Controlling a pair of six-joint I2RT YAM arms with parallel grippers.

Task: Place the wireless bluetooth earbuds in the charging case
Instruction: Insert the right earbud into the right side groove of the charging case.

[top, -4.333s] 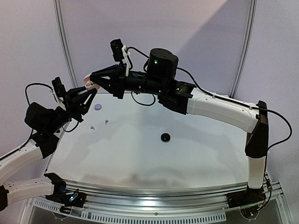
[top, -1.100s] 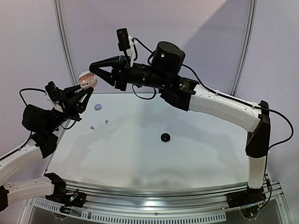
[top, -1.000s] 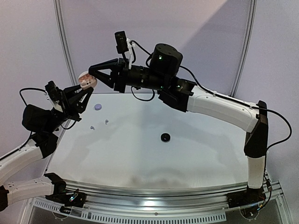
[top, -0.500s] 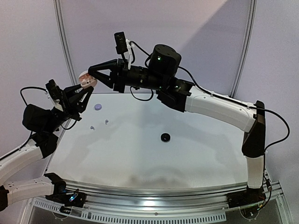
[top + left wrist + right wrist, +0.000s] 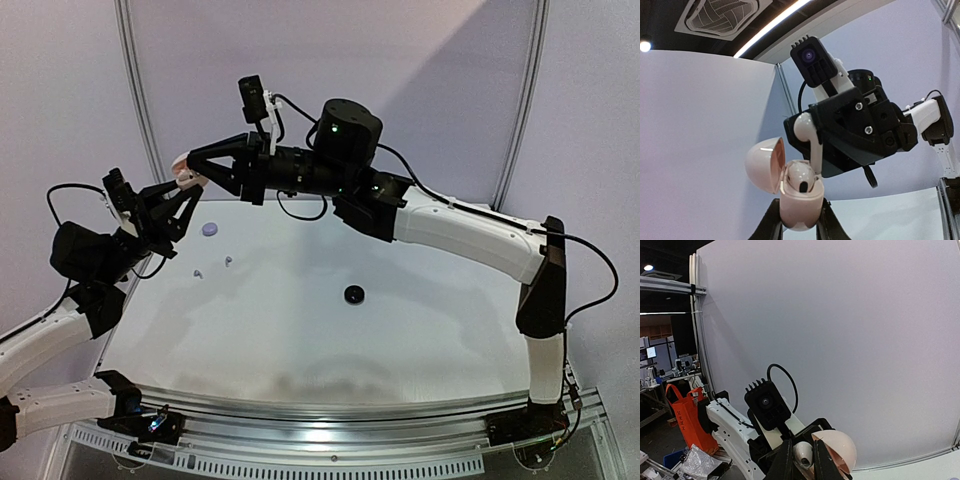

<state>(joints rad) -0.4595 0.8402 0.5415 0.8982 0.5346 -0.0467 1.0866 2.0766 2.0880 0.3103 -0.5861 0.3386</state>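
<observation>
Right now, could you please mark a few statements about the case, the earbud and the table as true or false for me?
1. The left gripper holds the charging case up off the table. True.
2. The lid of the charging case is shut. False: it stands hinged open.
3. The right gripper holds a white earbud right at the open charging case. True.
4. The black round case is in the right gripper. False: it lies on the table, apart from both grippers.
</observation>
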